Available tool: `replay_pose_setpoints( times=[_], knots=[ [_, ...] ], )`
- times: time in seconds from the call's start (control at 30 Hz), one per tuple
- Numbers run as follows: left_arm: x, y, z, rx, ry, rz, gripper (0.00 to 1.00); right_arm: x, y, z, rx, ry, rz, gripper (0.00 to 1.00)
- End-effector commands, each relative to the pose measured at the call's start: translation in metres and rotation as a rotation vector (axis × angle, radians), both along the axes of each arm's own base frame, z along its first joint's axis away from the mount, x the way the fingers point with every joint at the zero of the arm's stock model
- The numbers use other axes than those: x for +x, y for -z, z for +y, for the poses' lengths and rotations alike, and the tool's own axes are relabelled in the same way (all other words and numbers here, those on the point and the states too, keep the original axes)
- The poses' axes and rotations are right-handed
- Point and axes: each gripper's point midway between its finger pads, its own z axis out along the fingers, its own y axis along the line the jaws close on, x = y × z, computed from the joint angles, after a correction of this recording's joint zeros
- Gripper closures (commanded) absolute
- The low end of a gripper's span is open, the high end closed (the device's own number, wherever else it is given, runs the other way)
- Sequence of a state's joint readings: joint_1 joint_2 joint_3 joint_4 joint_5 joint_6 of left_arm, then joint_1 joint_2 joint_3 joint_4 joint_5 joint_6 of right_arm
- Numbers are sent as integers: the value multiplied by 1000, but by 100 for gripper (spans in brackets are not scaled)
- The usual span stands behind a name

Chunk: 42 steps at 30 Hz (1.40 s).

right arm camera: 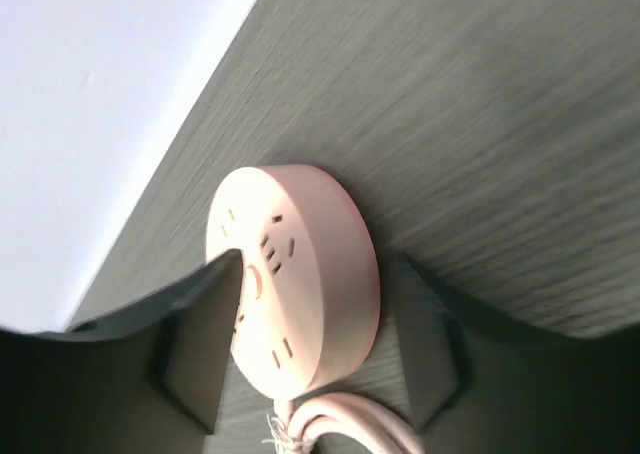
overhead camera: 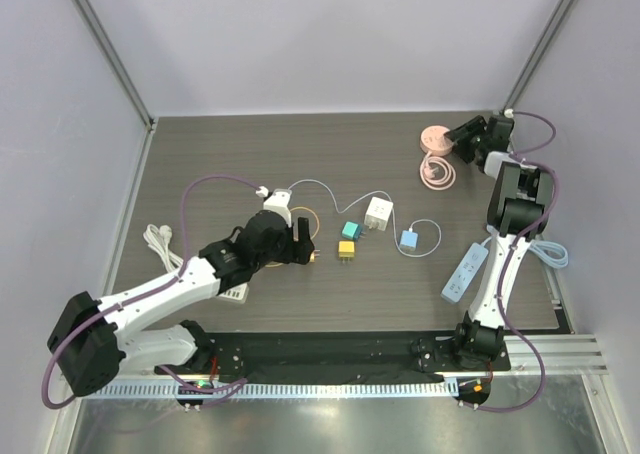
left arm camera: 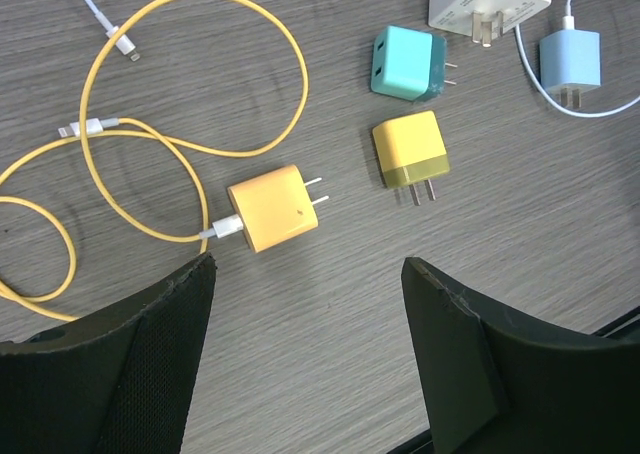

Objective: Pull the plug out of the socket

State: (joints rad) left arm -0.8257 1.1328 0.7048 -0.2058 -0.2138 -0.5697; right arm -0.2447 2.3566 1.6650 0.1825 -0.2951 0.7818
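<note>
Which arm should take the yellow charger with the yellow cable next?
Left. The left gripper, open, hovers just short of the yellow charger; the right gripper sits far off at the pink round socket.

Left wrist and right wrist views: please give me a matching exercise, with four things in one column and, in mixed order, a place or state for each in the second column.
Things:
1. teal charger
2. blue charger
3. orange-yellow charger
4. pink round socket

Places or states:
A. a yellow cable is plugged into it
B. lies between the fingers of the right gripper
C. a white cable is plugged into it
D. has no cable

Pairs: 1-D, 2-C, 3-A, 4-B.
</note>
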Motion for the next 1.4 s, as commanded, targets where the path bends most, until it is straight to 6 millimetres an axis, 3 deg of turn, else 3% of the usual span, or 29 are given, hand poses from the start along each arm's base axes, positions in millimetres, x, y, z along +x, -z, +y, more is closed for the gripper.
replay_pose_setpoints(
  times=[0.0, 0.07, 0.13, 0.17, 0.23, 0.27, 0.3, 0.33, 0.43, 0.47, 0.5, 0.53, 0.57, 0.6, 0.67, 0.7, 0.73, 0.8, 0.83, 0.93, 1.0, 1.03, 1.07, 1.1, 1.17, 1.23, 1.27, 1.33, 1.37],
  knots=[
    [4, -22, -11, -87, 4, -26, 24, -8, -19, -7, -149, -5, 43, 31],
    [-5, -16, -4, -82, -15, 12, 23, -15, -33, -6, -196, 2, 76, 20],
    [-11, -11, 3, -79, -27, 35, 21, -21, -47, -8, -272, 17, 91, 16],
    [-16, -13, 5, -90, -30, 47, 20, -26, -70, -6, -297, 25, 78, 14],
    [-22, -12, 9, -100, -35, 64, 19, -39, -86, -3, -355, 25, 81, 13],
    [-26, -13, 13, -113, -40, 67, 19, -49, -111, 2, -404, 44, 73, 12],
    [-30, -13, 13, -138, -42, 80, 18, -57, -114, 8, -431, 34, 86, 11],
    [-33, -13, 13, -154, -41, 86, 18, -63, -121, 14, -471, 18, 91, 1],
    [-45, -8, 17, -215, -59, 117, 17, -95, -142, 45, -501, -32, 87, 0],
    [-49, -4, 19, -228, -66, 132, 16, -105, -142, 53, -497, -46, 93, 0],
    [-54, 3, 22, -229, -73, 151, 16, -120, -125, 67, -486, -84, 126, 0],
    [-60, 2, 22, -264, -72, 166, 16, -131, -139, 74, -480, -91, 97, 0],
    [-64, 4, 23, -275, -68, 178, 15, -140, -136, 79, -464, -95, 103, 0],
    [-70, 15, 27, -270, -75, 202, 15, -155, -123, 99, -465, -141, 125, 0],
    [-76, 14, 29, -326, -85, 210, 15, -174, -133, 115, -467, -167, 97, 0],
    [-82, 26, 34, -328, -92, 228, 15, -187, -124, 129, -463, -200, 115, 0],
    [-84, 20, 34, -379, -97, 215, 15, -197, -135, 135, -458, -208, 88, 0],
    [-87, 20, 36, -435, -105, 206, 15, -219, -128, 158, -451, -271, 101, 0],
    [-90, 21, 38, -474, -103, 187, 15, -229, -141, 165, -449, -286, 65, 0],
    [-94, 24, 39, -552, -117, 185, 14, -261, -139, 192, -438, -359, 70, 0],
    [-95, 15, 40, -628, -111, 156, 14, -284, -147, 203, -409, -396, 42, 0],
    [-96, 19, 41, -634, -111, 158, 14, -296, -149, 217, -386, -434, 28, 0],
    [-97, 15, 42, -664, -107, 138, 14, -308, -162, 221, -359, -446, -21, 0],
    [-98, 13, 42, -680, -105, 138, 14, -319, -151, 226, -339, -473, -11, 1],
    [-100, 18, 44, -685, -106, 141, 14, -334, -152, 233, -263, -491, -38, 1],
    [-103, 18, 46, -706, -103, 139, 14, -352, -145, 230, -228, -489, -66, 1],
    [-104, 18, 47, -717, -100, 134, 14, -359, -130, 227, -213, -480, -45, 0],
    [-108, 17, 45, -715, -82, 145, 14, -369, -131, 222, -194, -466, -87, 0],
    [-109, 19, 44, -709, -77, 152, 14, -374, -117, 222, -173, -462, -82, 0]
  ],
)
